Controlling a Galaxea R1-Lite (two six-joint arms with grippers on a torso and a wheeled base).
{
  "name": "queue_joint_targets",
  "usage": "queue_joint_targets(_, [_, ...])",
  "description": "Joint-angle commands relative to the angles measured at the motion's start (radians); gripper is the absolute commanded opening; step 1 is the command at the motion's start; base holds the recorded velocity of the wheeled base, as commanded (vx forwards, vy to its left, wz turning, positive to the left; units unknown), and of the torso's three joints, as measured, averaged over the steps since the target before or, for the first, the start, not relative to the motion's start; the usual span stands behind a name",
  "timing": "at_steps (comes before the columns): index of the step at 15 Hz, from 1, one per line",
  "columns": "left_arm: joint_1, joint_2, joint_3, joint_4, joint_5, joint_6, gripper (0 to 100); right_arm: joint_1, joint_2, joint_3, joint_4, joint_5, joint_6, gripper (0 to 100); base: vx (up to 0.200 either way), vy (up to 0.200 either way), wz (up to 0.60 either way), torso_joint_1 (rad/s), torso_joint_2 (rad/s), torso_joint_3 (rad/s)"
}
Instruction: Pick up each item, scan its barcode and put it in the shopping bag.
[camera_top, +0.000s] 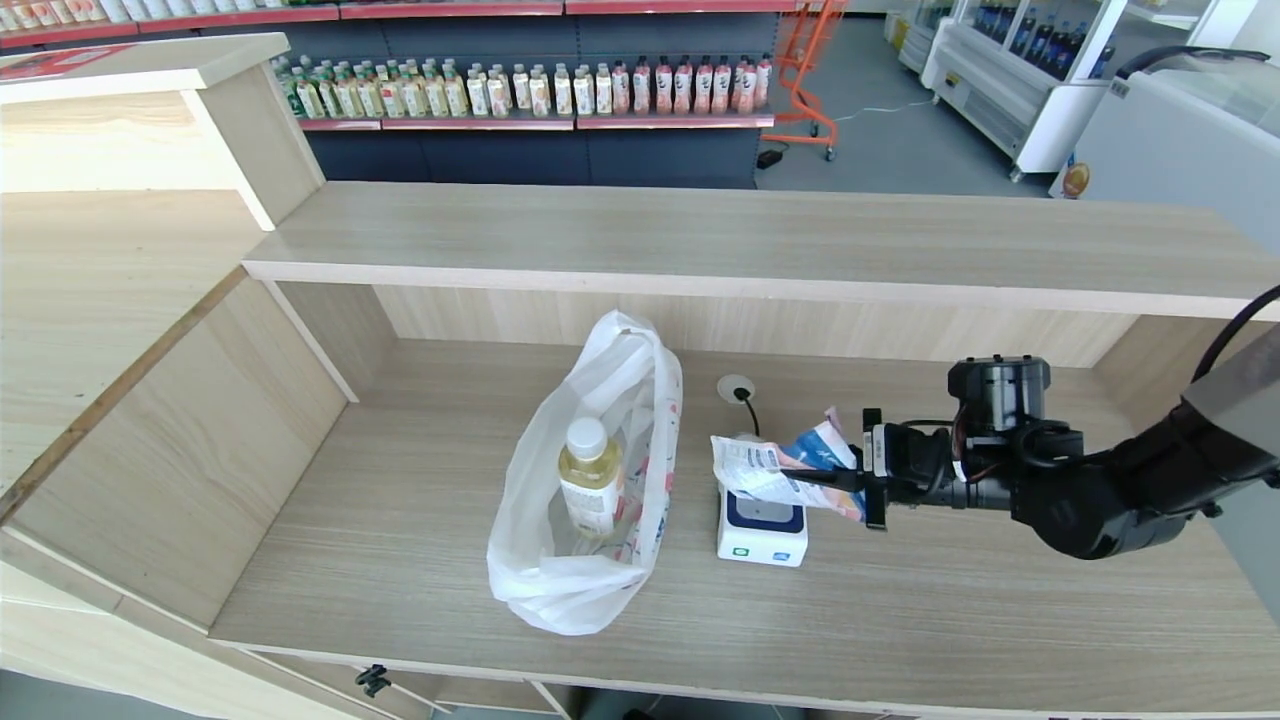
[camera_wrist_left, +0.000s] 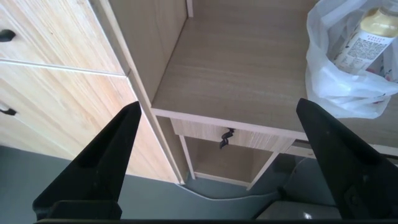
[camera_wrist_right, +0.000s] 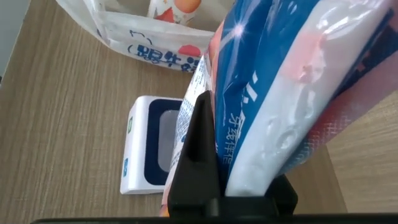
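Note:
My right gripper (camera_top: 830, 477) is shut on a blue, white and pink snack packet (camera_top: 780, 465), holding it just above the white barcode scanner (camera_top: 762, 528). In the right wrist view the packet (camera_wrist_right: 292, 93) is pinched against a black finger (camera_wrist_right: 200, 143), with the scanner (camera_wrist_right: 149, 152) below it. The white plastic shopping bag (camera_top: 590, 480) stands left of the scanner with a bottle of yellow drink (camera_top: 590, 475) inside. My left gripper (camera_wrist_left: 217, 162) is open, hanging off the counter's front left corner, the bag (camera_wrist_left: 348, 68) off to its side.
A raised wooden ledge (camera_top: 760, 250) runs along the back of the counter (camera_top: 400, 520), and a side panel (camera_top: 170, 440) closes its left end. The scanner's cable goes into a grommet (camera_top: 736, 388). Store shelves with bottles (camera_top: 520, 90) stand behind.

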Motion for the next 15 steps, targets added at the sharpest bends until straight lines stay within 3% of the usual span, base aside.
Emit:
queue_joint_targets(1, [0.000, 0.000, 0.000, 0.000, 0.001, 0.000, 100, -0.002, -0.074, 0.002, -0.002, 0.005, 0.089, 0, 0.000, 0.000, 0.00, 0.000, 0.00, 0.000])
queue_joint_targets(2, [0.000, 0.000, 0.000, 0.000, 0.001, 0.000, 100, -0.005, -0.136, 0.010, 0.000, 0.011, 0.217, 0, 0.000, 0.000, 0.00, 0.000, 0.00, 0.000])
queue_joint_targets(4, [0.000, 0.000, 0.000, 0.000, 0.001, 0.000, 100, -0.006, -0.307, 0.048, 0.001, -0.012, 0.600, 0, 0.000, 0.000, 0.00, 0.000, 0.00, 0.000])
queue_joint_targets(6, [0.000, 0.000, 0.000, 0.000, 0.001, 0.000, 100, 0.020, -0.397, 0.063, 0.005, -0.152, 0.921, 0, 0.000, 0.000, 0.00, 0.000, 0.00, 0.000])
queue_joint_targets(8, [0.000, 0.000, 0.000, 0.000, 0.001, 0.000, 100, 0.063, -0.368, 0.051, 0.005, -0.247, 1.036, 0, 0.000, 0.000, 0.00, 0.000, 0.00, 0.000])
queue_joint_targets(11, [0.000, 0.000, 0.000, 0.000, 0.001, 0.000, 100, 0.179, -0.282, 0.040, 0.000, -0.296, 1.182, 0, 0.000, 0.000, 0.00, 0.000, 0.00, 0.000])
queue_joint_targets(15, [0.000, 0.000, 0.000, 0.000, 0.001, 0.000, 100, 0.238, -0.095, -0.125, -0.005, -0.357, 1.198, 0, 0.000, 0.000, 0.00, 0.000, 0.00, 0.000])
